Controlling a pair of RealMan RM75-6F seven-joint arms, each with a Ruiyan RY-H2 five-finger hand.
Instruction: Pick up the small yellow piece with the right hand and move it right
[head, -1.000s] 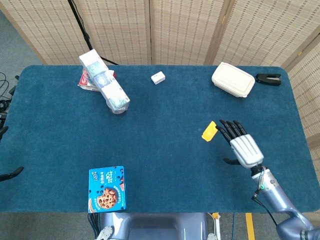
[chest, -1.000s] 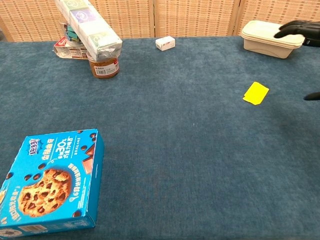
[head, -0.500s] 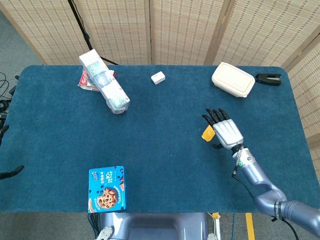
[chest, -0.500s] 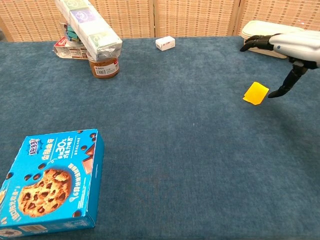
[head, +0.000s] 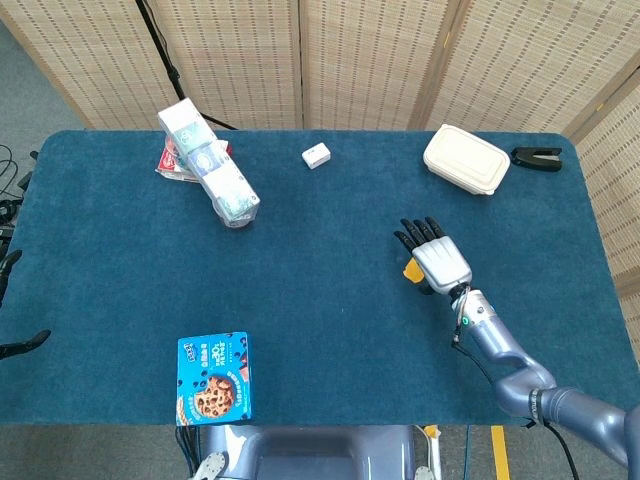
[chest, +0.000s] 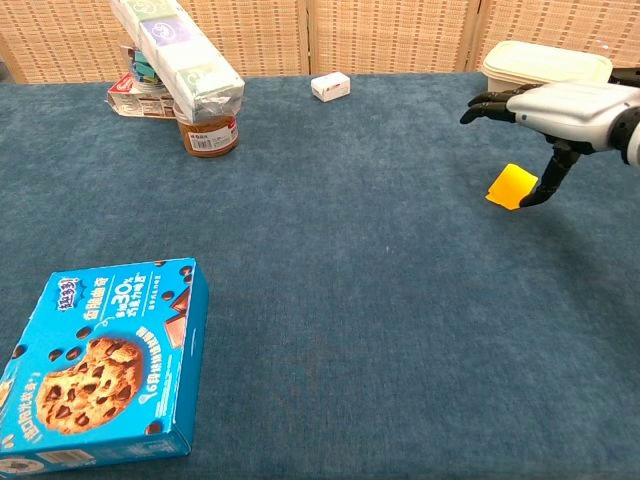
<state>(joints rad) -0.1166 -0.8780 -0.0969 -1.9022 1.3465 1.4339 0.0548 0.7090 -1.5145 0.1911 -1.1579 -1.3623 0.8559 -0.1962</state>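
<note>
The small yellow piece (chest: 510, 187) lies flat on the blue table at the right; in the head view only its edge (head: 411, 270) shows from under my right hand (head: 433, 258). My right hand (chest: 545, 110) hovers over the piece with its fingers spread and pointing left, thumb hanging down at the piece's right edge. It holds nothing. My left hand shows only its fingers, at the left edge of the head view.
A cream lidded container (head: 466, 158) sits at the back right, with a black clip (head: 537, 157) beyond it. A small white box (head: 316, 155) lies at the back centre. Stacked boxes on a jar (head: 212, 167) stand back left; a blue cookie box (head: 213, 377) lies front left.
My right hand has moved left, from beside the yellow piece to above it, now covering most of it in the head view. The piece has not moved.
</note>
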